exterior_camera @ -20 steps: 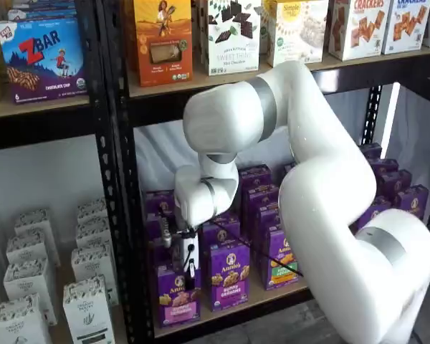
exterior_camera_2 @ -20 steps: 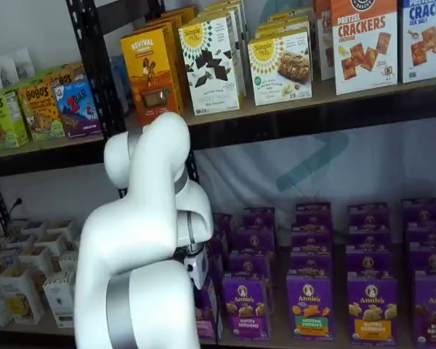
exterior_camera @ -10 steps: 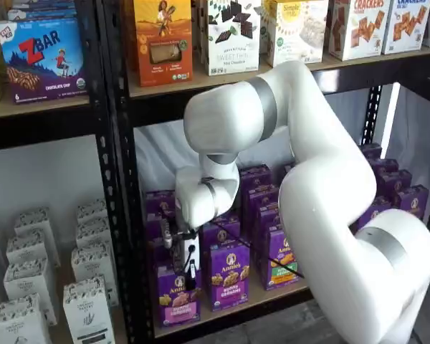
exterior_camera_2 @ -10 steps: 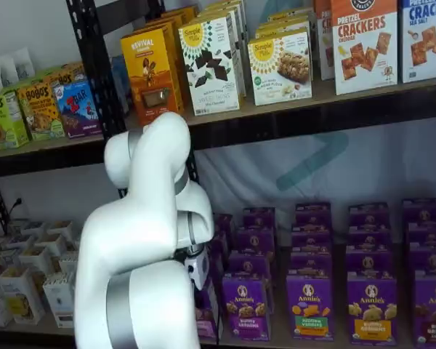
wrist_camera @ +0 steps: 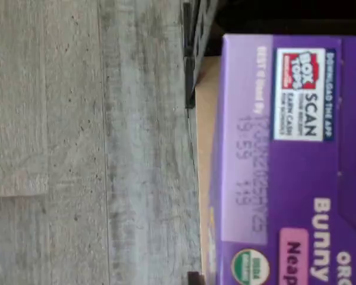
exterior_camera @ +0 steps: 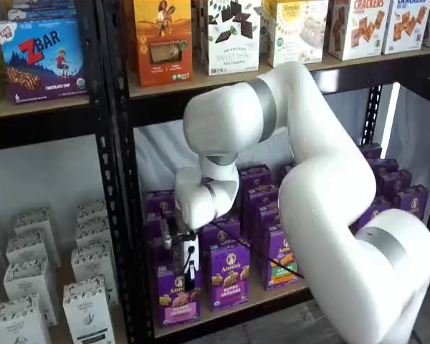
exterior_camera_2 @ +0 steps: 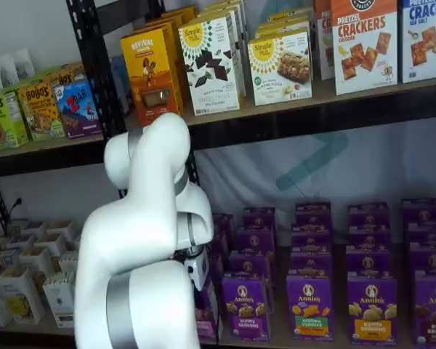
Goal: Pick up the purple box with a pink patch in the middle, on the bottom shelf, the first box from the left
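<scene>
The purple box point(exterior_camera: 176, 295) stands at the left end of the front row on the bottom shelf point(exterior_camera: 236, 307), just beside the black upright point(exterior_camera: 122, 215). Its front carries a round white Annie's logo and a pink band low down. In the wrist view its top panel point(wrist_camera: 285, 160) fills one side, with a "BOX TOPS" patch, "SCAN", "DOWNLOAD THE APP", a faint "BEST if used by" stamp, the word "Bunny", a pink patch starting "Neap", and a green organic seal.

The pincer point(exterior_camera: 189, 266) hangs at the top of this box, its white body and a black finger showing against the carton; whether the fingers are spread or clamped on it I cannot tell.

Next in the row stands an Annie's carton reading "Bunny Grahams" point(exterior_camera: 227, 276), with more purple Annie's cartons lined up behind and farther along, one with a green band point(exterior_camera_2: 309, 305).

The shelf board is tan wood in a black metal frame. Beyond its edge the wrist view shows grey wood-grain flooring point(wrist_camera: 89, 148).

On the shelf above stand an orange Revival box point(exterior_camera_2: 151, 73), Simple Mills boxes point(exterior_camera_2: 211, 62) and Pretzel Crackers point(exterior_camera_2: 363, 43). The neighbouring rack holds a blue ZBar box point(exterior_camera: 43, 57), Bobo's packs point(exterior_camera_2: 36, 109) and white cartons point(exterior_camera: 86, 308) below.
</scene>
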{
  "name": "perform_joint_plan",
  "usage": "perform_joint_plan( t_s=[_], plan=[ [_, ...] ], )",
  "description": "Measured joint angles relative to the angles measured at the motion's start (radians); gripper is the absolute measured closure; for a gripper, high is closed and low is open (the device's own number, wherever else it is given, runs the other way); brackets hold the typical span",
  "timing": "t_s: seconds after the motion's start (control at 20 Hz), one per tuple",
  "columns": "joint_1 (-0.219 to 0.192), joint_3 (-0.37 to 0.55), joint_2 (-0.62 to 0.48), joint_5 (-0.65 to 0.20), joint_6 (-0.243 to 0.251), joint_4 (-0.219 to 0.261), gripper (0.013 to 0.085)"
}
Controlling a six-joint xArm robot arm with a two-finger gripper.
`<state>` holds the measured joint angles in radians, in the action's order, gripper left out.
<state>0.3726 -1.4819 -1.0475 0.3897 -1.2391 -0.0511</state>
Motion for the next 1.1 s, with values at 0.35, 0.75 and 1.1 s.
perform_joint_plan(
  t_s=[0.35,0.75,1.1],
  plan=[
    [0.002,-0.003,-0.004,0.000,0.005,0.003,0.0610],
    [0.002,0.022,0.011,-0.009,0.006,0.005,0.0610],
    [-0.005,0.068,0.043,-0.027,-0.001,0.005,0.0690]
  ],
)
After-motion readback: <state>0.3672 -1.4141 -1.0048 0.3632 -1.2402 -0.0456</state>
